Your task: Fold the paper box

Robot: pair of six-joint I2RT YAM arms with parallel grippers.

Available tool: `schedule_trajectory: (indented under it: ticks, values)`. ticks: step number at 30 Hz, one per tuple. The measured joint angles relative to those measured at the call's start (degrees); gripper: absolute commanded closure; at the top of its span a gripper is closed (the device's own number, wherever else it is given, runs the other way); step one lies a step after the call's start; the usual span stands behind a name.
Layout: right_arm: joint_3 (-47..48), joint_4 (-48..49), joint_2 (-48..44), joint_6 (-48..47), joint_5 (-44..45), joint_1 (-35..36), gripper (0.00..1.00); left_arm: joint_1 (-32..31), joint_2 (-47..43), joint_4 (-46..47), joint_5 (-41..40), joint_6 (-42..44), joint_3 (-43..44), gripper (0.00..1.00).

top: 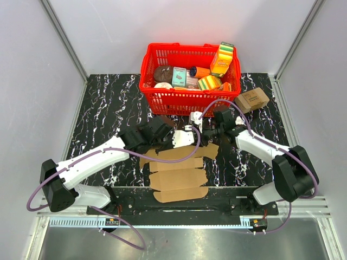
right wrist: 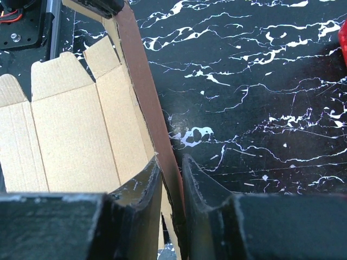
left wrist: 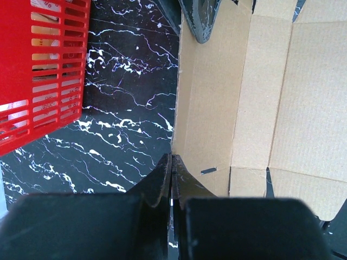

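Observation:
The paper box point(top: 179, 176) lies mostly flat on the black marble table, a plain brown die-cut sheet with many flaps, between the two arms. Its far long flap is raised upright. My left gripper point(top: 167, 140) is shut on the left end of that flap; in the left wrist view point(left wrist: 172, 158) the cardboard edge point(left wrist: 209, 103) runs straight out from the closed fingertips. My right gripper point(top: 201, 131) holds the flap's right end. In the right wrist view point(right wrist: 171, 160) the upright flap point(right wrist: 142, 81) passes between the fingers. The other gripper shows at the far end in each wrist view.
A red basket point(top: 187, 100) full of groceries stands just behind the grippers; it also shows in the left wrist view point(left wrist: 43, 81). A small chunky brown carton point(top: 252, 99) sits to its right. The table's metal front rail point(top: 179, 208) lies just beyond the box's near edge.

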Motion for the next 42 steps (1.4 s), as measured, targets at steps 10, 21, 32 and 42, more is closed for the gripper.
schedule_trajectory:
  ticks: [10,21,32,42]
  values:
    - [0.00,4.37,0.04,2.38,-1.49,0.33,0.75,0.35,0.66,0.13,-0.04,0.04,0.00,1.00]
    - [0.02,3.96,0.07,2.03,-2.45,0.63,0.72,0.39,1.11,0.28,-0.28,0.26,0.00,1.00]
    - [0.94,0.39,0.15,-0.83,-3.06,1.49,0.83,0.52,1.51,0.42,-0.81,0.26,0.00,1.00]
    - [1.01,-1.11,0.48,-2.40,-1.99,1.90,1.00,0.57,1.51,0.44,-0.81,0.26,0.00,1.00]
